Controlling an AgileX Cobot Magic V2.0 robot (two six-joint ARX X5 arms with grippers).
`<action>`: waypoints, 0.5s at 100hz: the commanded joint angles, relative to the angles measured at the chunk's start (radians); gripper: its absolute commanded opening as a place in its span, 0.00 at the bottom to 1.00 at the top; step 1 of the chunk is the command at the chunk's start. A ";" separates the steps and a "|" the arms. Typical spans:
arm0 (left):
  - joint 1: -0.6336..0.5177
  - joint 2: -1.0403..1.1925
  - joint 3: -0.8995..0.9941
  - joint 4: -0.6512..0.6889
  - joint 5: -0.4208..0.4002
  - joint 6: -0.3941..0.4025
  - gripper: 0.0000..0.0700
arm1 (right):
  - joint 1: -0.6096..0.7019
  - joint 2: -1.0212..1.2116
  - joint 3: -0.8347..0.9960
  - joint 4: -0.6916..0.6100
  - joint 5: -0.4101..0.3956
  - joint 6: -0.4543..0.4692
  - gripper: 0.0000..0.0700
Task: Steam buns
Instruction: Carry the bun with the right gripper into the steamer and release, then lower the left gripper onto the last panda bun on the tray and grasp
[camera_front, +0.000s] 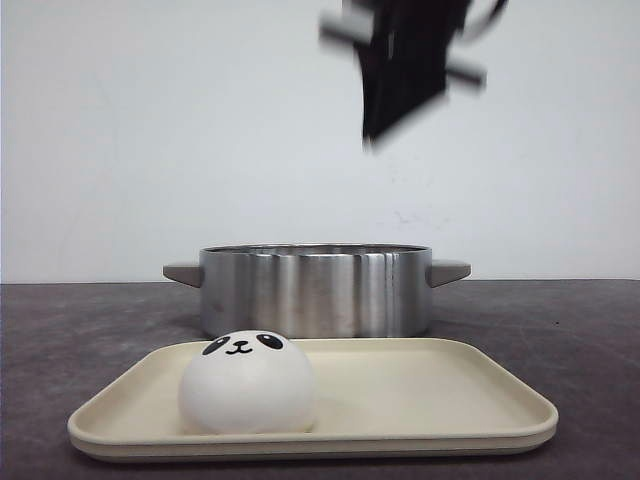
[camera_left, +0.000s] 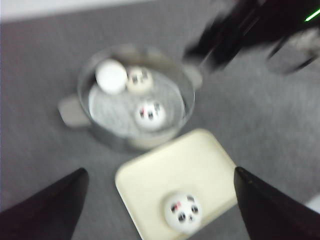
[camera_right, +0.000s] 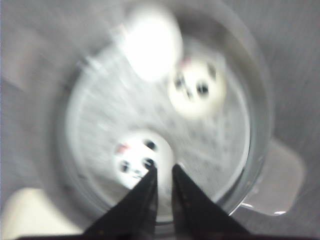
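Observation:
One panda-faced bun (camera_front: 247, 383) sits on the left part of the cream tray (camera_front: 450, 400); it also shows in the left wrist view (camera_left: 183, 212). Three buns (camera_right: 135, 157) (camera_right: 196, 85) (camera_right: 150, 42) lie in the steel pot (camera_front: 315, 290) on its perforated rack. One of them shows only its plain white side. My right gripper (camera_right: 164, 169) hangs blurred above the pot, its fingers nearly together and empty. It appears blurred at the top of the front view (camera_front: 375, 140). My left gripper (camera_left: 160, 171) is wide open and empty, high above the tray (camera_left: 180, 165).
The pot (camera_left: 187, 87) stands just behind the tray on a dark grey table and has two side handles (camera_right: 280, 175). A white wall rises behind the table. The right arm (camera_left: 235, 30) reaches in from the upper right, by the pot's right edge, in the left wrist view.

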 joint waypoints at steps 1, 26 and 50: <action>-0.026 0.008 -0.052 0.027 0.023 -0.072 0.79 | 0.046 -0.081 0.024 -0.001 0.018 -0.019 0.03; -0.129 0.016 -0.363 0.216 0.080 -0.223 0.79 | 0.219 -0.370 0.024 0.007 0.111 -0.040 0.02; -0.164 0.133 -0.455 0.274 0.139 -0.264 0.83 | 0.279 -0.496 0.024 0.018 0.200 -0.025 0.02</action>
